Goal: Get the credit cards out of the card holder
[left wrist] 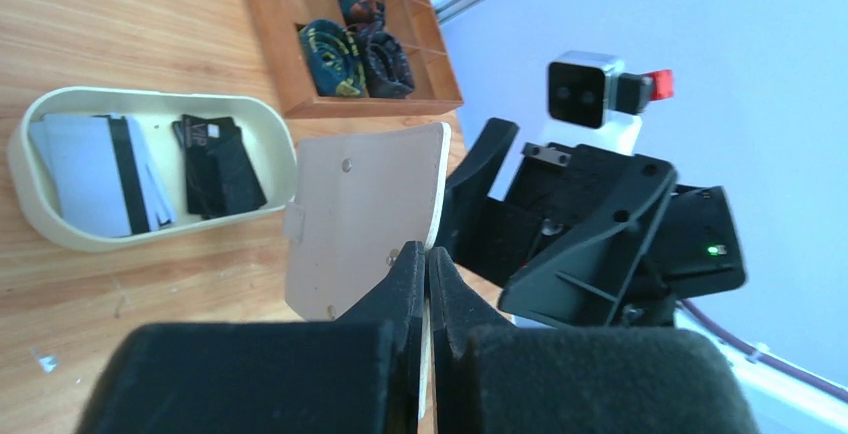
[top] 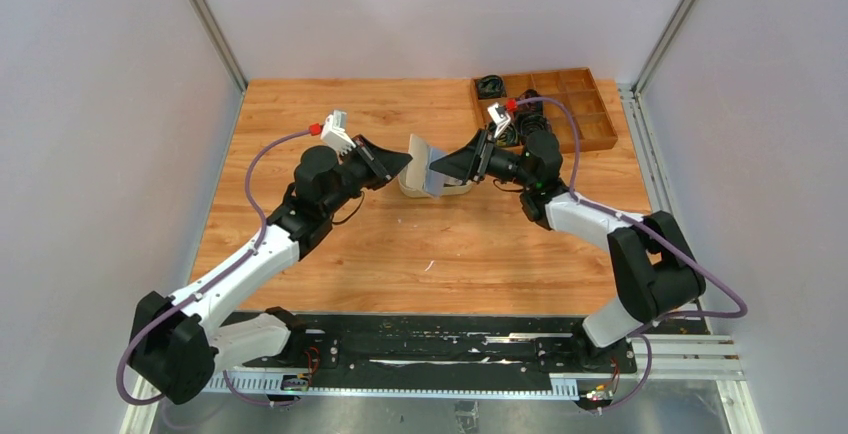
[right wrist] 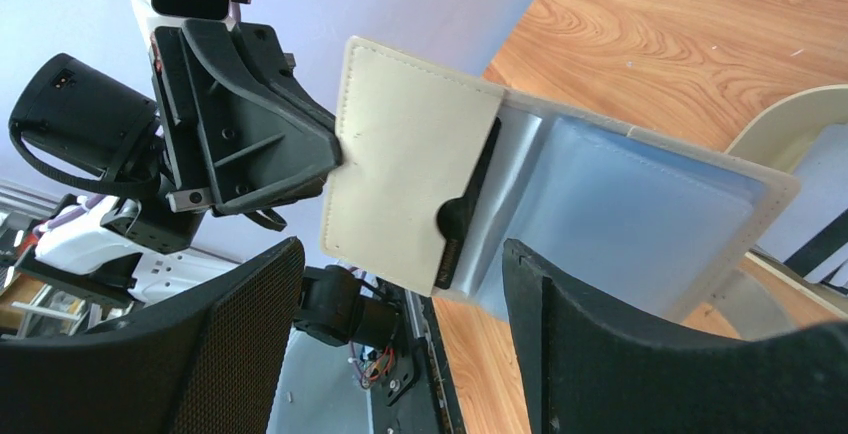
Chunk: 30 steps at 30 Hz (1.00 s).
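Observation:
The cream card holder [top: 424,166] hangs open above the oval tray, between the two grippers. My left gripper [left wrist: 427,264] is shut on its edge, and the holder's beige outer face [left wrist: 365,209] stands upright just beyond the fingers. In the right wrist view the holder's cream pocket [right wrist: 410,184] and pale blue inside [right wrist: 640,214] face the camera. A black credit card [right wrist: 458,222] peeks out of that pocket. My right gripper [right wrist: 400,254] is open, one finger on each side just short of the pocket, touching nothing. More credit cards lie in the tray, light striped ones [left wrist: 95,169] and black ones [left wrist: 215,164].
The beige oval tray [left wrist: 30,199] sits on the wooden table under the holder; its rim [right wrist: 790,114] also shows in the right wrist view. A brown wooden compartment box [top: 590,114] with dark items stands at the back right. Grey walls enclose the table.

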Available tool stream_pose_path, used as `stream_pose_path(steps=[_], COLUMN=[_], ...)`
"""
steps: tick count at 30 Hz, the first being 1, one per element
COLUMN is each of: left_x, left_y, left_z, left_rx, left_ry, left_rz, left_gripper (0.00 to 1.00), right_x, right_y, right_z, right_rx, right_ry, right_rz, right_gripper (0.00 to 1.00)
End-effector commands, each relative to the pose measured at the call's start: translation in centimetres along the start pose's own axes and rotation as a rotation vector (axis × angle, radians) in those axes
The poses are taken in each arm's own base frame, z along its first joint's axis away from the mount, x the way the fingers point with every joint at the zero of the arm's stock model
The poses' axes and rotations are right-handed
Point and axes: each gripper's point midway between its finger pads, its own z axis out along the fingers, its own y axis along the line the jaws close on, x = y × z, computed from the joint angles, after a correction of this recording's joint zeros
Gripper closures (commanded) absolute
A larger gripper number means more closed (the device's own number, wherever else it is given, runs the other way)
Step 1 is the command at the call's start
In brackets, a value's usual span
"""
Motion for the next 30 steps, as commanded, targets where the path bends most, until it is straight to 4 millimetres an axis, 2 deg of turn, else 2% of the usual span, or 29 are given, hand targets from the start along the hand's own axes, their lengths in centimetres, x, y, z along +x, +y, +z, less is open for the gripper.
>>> stream_pose_path(steps=[1, 6, 22, 30], left_x=[-2.2, -2.4, -2.4, -2.1], left_y=[-4.1, -4.5, -4.8, -4.3], left_z=[-1.0, -1.2, -1.3, -0.9], left_rx=[0.138, 0.148, 0.157, 0.146], left_ry=[-0.042, -0.045, -0.045, -0.034], left_rz=[-0.020, -0.032, -0.035, -0.028], left_gripper=[1.00, 1.00, 1.00, 1.00], right_x=[-0.5, -0.6, -0.5, -0.3], right_y=[1.0, 1.9, 2.6, 4.4], right_z=[0.0, 0.1, 1.0, 1.3], right_rx=[-0.085, -0.147, -0.243, -0.295], right_ry=[-0.005, -0.015, -0.017, 0.003], right_rz=[-0.018, -0.016, 0.032, 0.032], right_gripper=[0.24, 0.25, 0.28, 0.28])
